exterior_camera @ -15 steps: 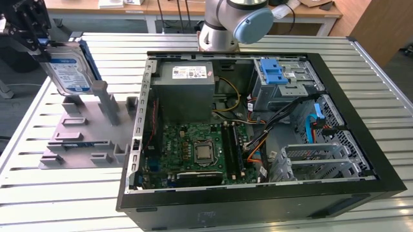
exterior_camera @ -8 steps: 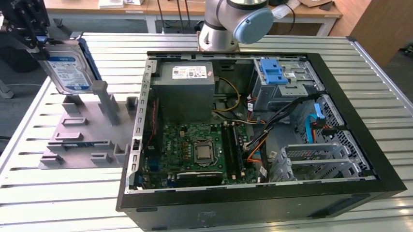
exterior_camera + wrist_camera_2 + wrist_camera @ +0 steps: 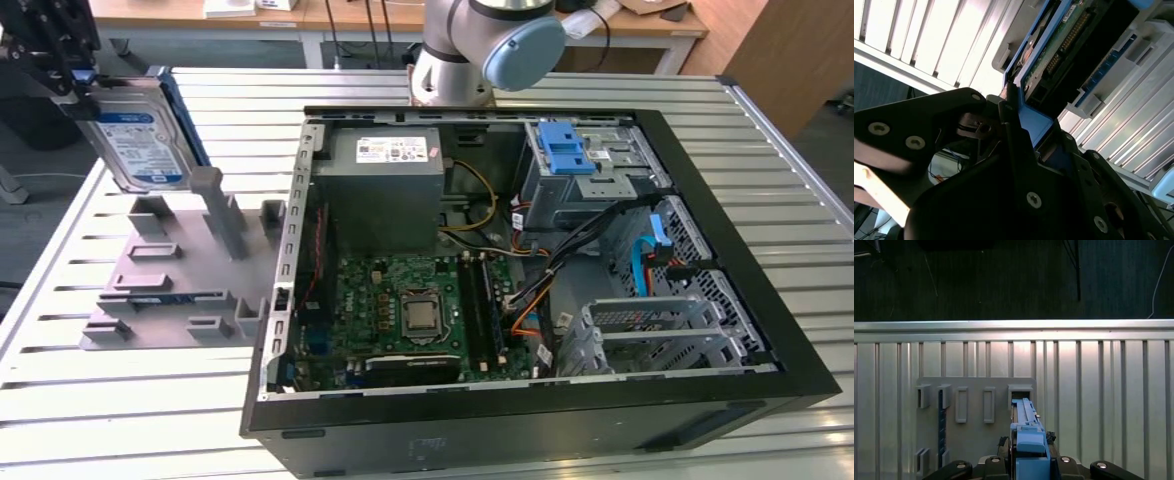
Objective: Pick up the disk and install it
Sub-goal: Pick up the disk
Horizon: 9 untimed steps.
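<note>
Holds the disk (image 3: 134,135) in the tool (image 3: 78,85), shut tight on the top end of the blue carrier frame. Keeps it upright at the far corner on the exterior view's left, white-and-blue label turned toward the camera. Hangs it over the far end of the grey fixture (image 3: 174,280) lying on the slatted bench (image 3: 80,400), lower edge just beside the tall grey post (image 3: 211,195). Seems to have that edge clear of the slots, though hard to tell from this angle.

In the second wrist view, presses black fingers (image 3: 1006,125) against both sides of the blue frame, with the green circuit board and connector pins of the disk (image 3: 1064,50) running on beyond them.

In the first wrist view, shows the disk (image 3: 1025,425) edge-on as a narrow blue strip, in line with one rectangular slot (image 3: 1020,392) of the fixture (image 3: 974,435).

On the exterior view's right, well apart from the disk: the open computer case (image 3: 694,300), with a grey power-supply box (image 3: 387,190), a green motherboard (image 3: 414,310) nearer the camera, and a grey drive bay with blue latch (image 3: 574,165) in the far corner.
</note>
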Available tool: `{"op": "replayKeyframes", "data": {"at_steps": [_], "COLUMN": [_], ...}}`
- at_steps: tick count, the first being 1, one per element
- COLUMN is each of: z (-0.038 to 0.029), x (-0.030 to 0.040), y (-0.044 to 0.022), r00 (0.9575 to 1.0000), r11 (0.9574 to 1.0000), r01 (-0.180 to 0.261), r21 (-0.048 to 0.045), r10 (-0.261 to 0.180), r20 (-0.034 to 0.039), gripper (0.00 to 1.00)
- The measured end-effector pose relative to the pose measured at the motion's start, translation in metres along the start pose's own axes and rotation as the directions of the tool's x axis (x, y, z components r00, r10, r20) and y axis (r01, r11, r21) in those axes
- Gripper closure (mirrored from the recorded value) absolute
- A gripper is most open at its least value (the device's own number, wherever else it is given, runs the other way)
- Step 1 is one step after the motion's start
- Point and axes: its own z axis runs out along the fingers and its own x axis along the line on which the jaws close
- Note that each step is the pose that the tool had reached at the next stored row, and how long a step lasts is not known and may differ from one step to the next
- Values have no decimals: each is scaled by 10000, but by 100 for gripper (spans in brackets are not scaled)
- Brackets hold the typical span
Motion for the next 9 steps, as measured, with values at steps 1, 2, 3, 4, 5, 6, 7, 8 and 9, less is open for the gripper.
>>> {"op": "replayKeyframes", "data": {"at_steps": [1, 2, 3, 4, 5, 6, 7, 8, 9], "z": [-7, -14, -21, -28, -35, -41, -47, -54, -61], "x": [0, 0, 0, 0, 0, 0, 0, 0, 0], "y": [0, 0, 0, 0, 0, 0, 0, 0, 0], "r00": [10000, 10000, 10000, 10000, 10000, 10000, 10000, 10000, 10000], "r11": [10000, 10000, 10000, 10000, 10000, 10000, 10000, 10000, 10000], "r01": [0, 0, 0, 0, 0, 0, 0, 0, 0], "r21": [-1, -1, 0, -1, -1, 1, 0, 0, -1], "r10": [0, 0, 0, 0, 0, 0, 0, 0, 0], "r20": [0, -1, 0, 0, 0, 0, 0, 0, 0], "gripper": [64, 64, 64, 64, 64, 64, 64, 64, 64]}}
